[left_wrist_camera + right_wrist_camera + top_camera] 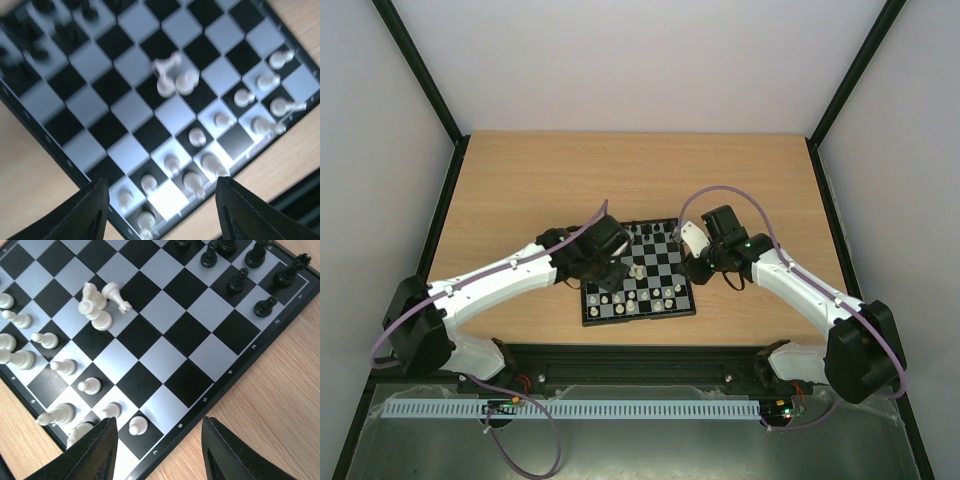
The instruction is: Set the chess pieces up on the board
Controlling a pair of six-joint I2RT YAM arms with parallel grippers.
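The board [665,262] lies at the table's middle, near the front edge. Cream-white pieces [642,298] stand along its near rows and black pieces [655,231] along its far rows. A loose cluster of three white pieces [100,305] sits mid-board, one tipped over; it also shows in the left wrist view [172,77]. My left gripper [160,207] is open and empty above the board's left side. My right gripper [157,445] is open and empty above the board's right edge, beside a white pawn [136,425].
The board rests on a wooden table [550,180] with black rails at both sides. A black bar [640,355] runs along the front edge between the arm bases. Bare wood lies behind the board and to both sides.
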